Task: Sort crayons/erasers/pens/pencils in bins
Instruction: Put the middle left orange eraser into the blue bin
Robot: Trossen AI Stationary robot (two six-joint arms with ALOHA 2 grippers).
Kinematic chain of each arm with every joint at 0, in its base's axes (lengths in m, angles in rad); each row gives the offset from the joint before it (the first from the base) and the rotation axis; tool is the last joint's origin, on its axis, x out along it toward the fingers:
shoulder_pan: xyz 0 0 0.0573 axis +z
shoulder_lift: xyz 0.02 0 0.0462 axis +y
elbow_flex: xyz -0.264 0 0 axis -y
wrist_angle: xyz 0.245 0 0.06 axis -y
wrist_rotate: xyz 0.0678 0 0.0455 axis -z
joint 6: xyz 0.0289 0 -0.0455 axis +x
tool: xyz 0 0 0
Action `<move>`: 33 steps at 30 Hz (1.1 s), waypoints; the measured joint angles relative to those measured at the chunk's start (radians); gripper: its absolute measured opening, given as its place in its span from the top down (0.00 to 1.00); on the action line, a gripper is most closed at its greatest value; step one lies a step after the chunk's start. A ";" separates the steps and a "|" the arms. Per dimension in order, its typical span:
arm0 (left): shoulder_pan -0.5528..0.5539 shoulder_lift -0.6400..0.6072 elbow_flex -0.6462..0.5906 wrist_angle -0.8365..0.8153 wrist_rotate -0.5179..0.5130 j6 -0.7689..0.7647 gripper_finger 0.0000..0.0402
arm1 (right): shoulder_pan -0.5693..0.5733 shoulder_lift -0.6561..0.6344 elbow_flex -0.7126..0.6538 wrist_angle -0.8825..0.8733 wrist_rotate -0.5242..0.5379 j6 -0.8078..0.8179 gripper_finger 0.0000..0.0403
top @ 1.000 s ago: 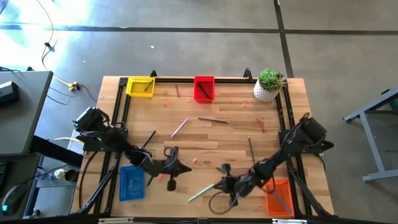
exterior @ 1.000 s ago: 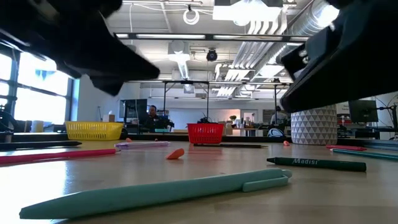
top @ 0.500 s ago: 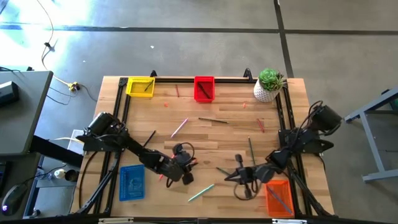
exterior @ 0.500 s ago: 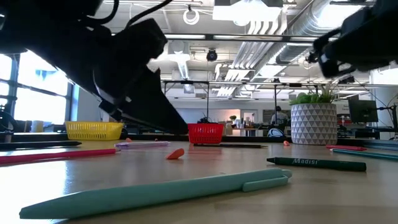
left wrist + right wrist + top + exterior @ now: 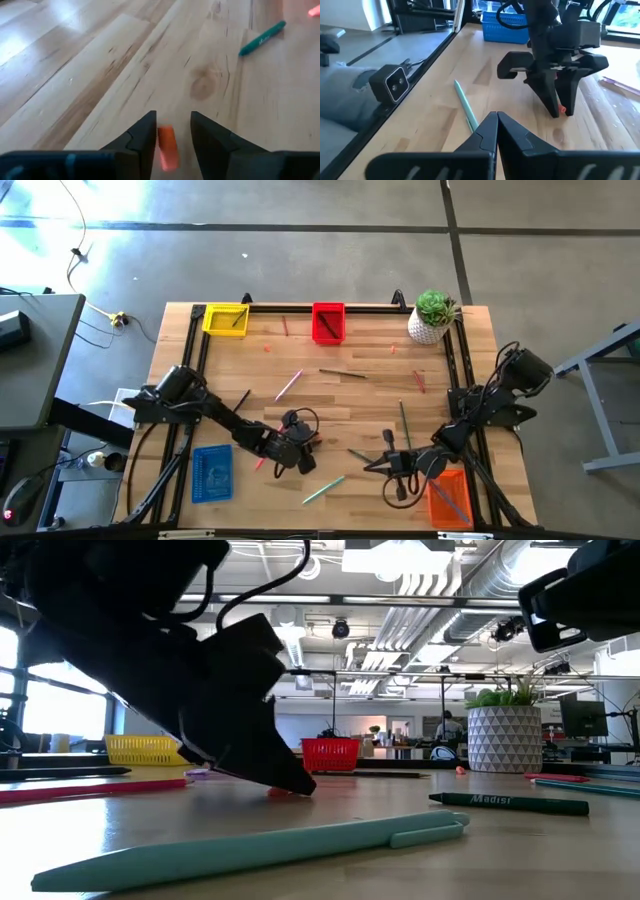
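- The left gripper (image 5: 171,131) is hovering low with its fingers parted around a small orange eraser lying on the wooden table (image 5: 340,395), not yet squeezing it.
- The right gripper (image 5: 372,466), fingers pressed together and empty, is waiting near the orange mesh bin (image 5: 449,498).
- The yellow mesh bin (image 5: 225,319), the red mesh bin (image 5: 328,322) and the orange one are each holding items; the blue mesh bin (image 5: 211,473) looks empty.
- Several pens and crayons are lying scattered, so most sorting appears left.

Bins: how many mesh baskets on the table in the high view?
4: yellow plastic mesh bin far left, red one far centre, blue one near left, orange one near right.
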 joint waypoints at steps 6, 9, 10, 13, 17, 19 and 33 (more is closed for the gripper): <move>-0.005 0.008 0.000 0.009 0.008 0.052 0.89 | 0.017 0.000 0.000 -0.001 0.047 0.024 1.00; -0.010 0.001 0.000 0.004 0.028 0.079 0.97 | 0.029 0.000 0.000 -0.001 0.060 0.027 1.00; -0.012 -0.003 0.000 0.000 0.028 0.082 0.98 | 0.034 0.000 0.000 -0.001 0.070 0.029 1.00; -0.020 -0.033 -0.002 -0.054 0.051 0.082 0.98 | 0.044 0.000 0.001 -0.001 0.091 0.030 1.00; -0.043 -0.092 -0.006 -0.128 0.058 0.089 0.99 | 0.050 0.000 0.001 -0.002 0.095 0.031 1.00; -0.059 -0.137 -0.006 -0.158 0.051 0.100 0.99 | 0.050 0.001 0.001 -0.001 0.095 0.031 1.00; -0.396 -0.568 -0.004 -0.704 0.030 -0.156 1.00 | 0.050 0.001 0.001 -0.001 0.095 0.033 1.00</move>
